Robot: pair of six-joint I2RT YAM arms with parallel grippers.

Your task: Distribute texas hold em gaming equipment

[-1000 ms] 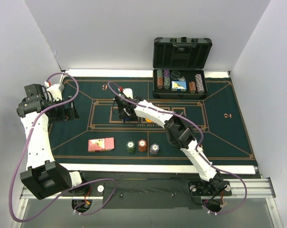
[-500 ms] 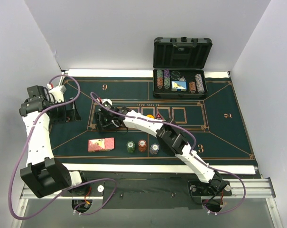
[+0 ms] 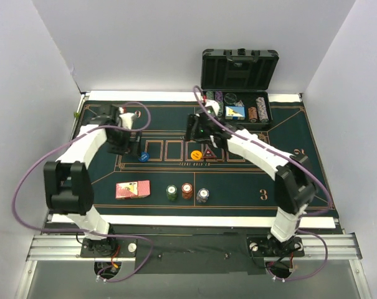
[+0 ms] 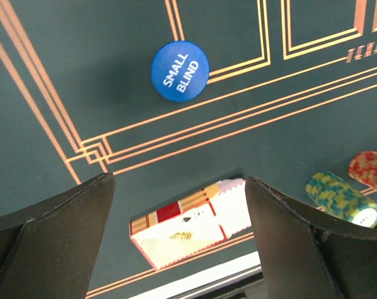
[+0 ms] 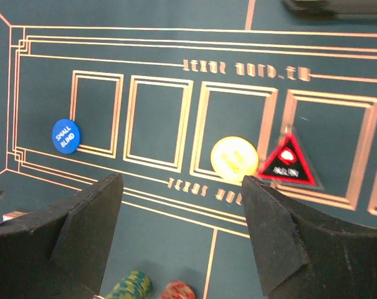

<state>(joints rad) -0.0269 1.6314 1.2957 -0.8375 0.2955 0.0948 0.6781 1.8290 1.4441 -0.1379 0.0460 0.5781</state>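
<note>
- The blue small-blind button point(image 4: 180, 70) lies flat on the felt mat point(image 3: 238, 180), toward its left edge and just outside the leftmost printed box. I judge it light, stiff and slick, with hardly any height to catch. I would pinch it across the rim, fingertips pressed down into the felt.
- The yellow button point(image 5: 233, 159) sits mid-mat, right against a red-and-black triangular marker point(image 5: 288, 163). It looks just as thin and hard, and a careless close would likely shove one into the other.
- The playing cards point(image 4: 188, 221) lie near the mat's front edge, left of centre. They are probably slippery and quick to fan out, so I would take the pack squarely across its long sides.
- Right of the cards along the front edge stand a green stack point(image 3: 171, 192), a red stack point(image 3: 187, 190) and a grey stack point(image 3: 202, 195). Each chip is rigid, but a stack is loose and may shear, so I would grip low across the striped edges.
- Spare chips point(image 3: 235, 107) sit in the open black case point(image 3: 238, 68) at the mat's back edge.
- The left gripper point(image 4: 179, 187) hangs above the mat near the blue button, fingers wide, holding nothing.
- The right gripper point(image 5: 182, 187) hovers over the mid-mat buttons, fingers well apart, empty.
</note>
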